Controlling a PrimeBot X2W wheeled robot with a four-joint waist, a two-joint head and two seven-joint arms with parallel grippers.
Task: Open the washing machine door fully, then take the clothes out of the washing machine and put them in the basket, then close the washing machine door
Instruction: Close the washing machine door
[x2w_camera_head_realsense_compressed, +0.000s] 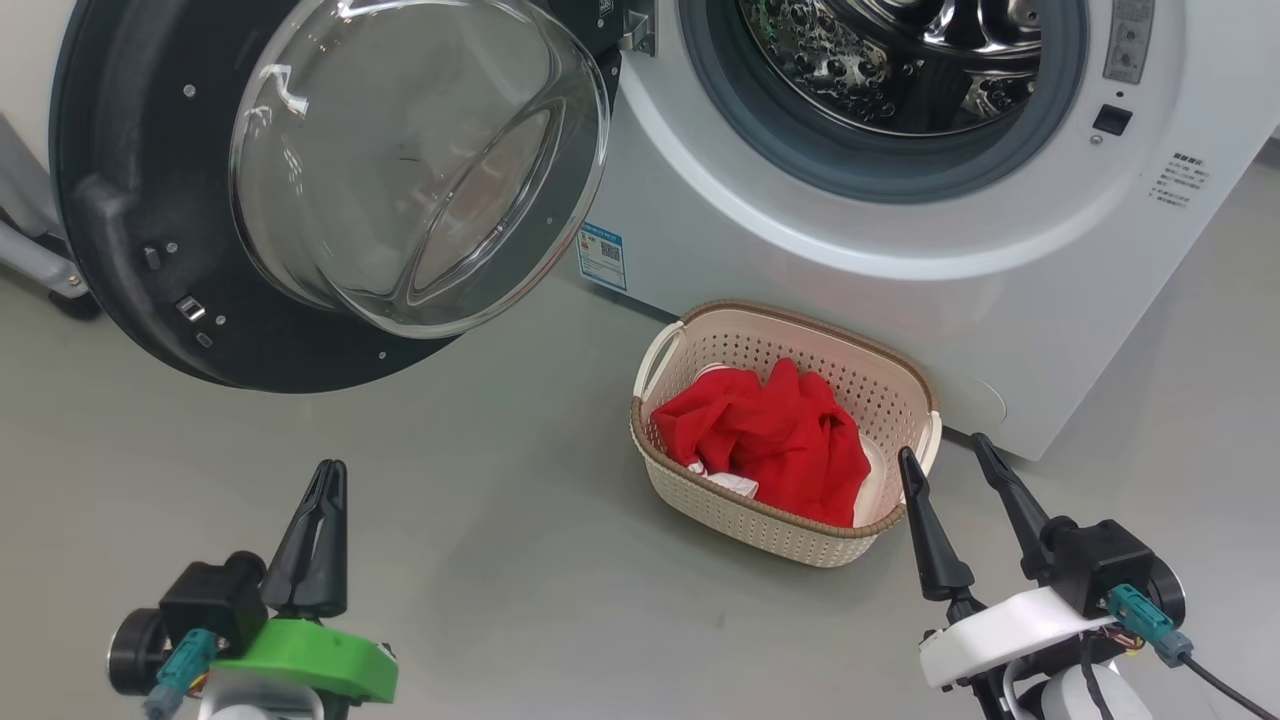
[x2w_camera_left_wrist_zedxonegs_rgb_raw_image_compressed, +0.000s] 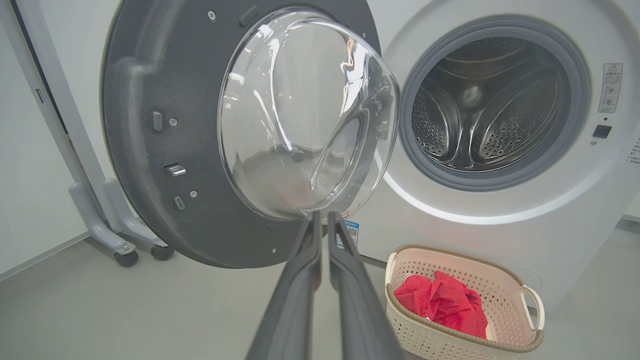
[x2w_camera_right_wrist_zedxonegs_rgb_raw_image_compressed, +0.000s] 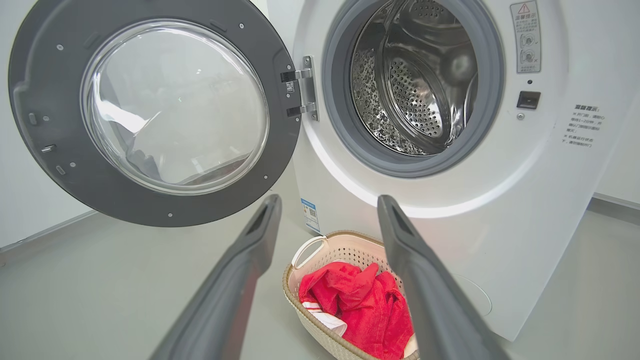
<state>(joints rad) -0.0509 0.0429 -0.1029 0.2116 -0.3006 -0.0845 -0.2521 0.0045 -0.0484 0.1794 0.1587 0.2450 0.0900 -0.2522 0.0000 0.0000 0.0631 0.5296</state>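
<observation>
The washing machine door (x2w_camera_head_realsense_compressed: 130, 200) stands swung wide open to the left, its glass bowl bulging towards me. The washing machine (x2w_camera_head_realsense_compressed: 1000, 300) shows a bare steel drum (x2w_camera_left_wrist_zedxonegs_rgb_raw_image_compressed: 480, 115) with no fabric visible in it. On the floor by the machine's front sits the basket (x2w_camera_head_realsense_compressed: 800, 325), holding the clothes: a red garment (x2w_camera_head_realsense_compressed: 780, 440) over a white one (x2w_camera_head_realsense_compressed: 735, 483). My left gripper (x2w_camera_head_realsense_compressed: 322, 468) hovers over the floor below the door, fingers pressed together with nothing between them. My right gripper (x2w_camera_head_realsense_compressed: 943, 450) is open just right of the basket, nothing in it.
A white frame on castors (x2w_camera_left_wrist_zedxonegs_rgb_raw_image_compressed: 100, 220) stands left of the door, against a pale wall. Grey floor (x2w_camera_head_realsense_compressed: 500, 550) stretches between my grippers and the machine. The open door overhangs the floor at the left.
</observation>
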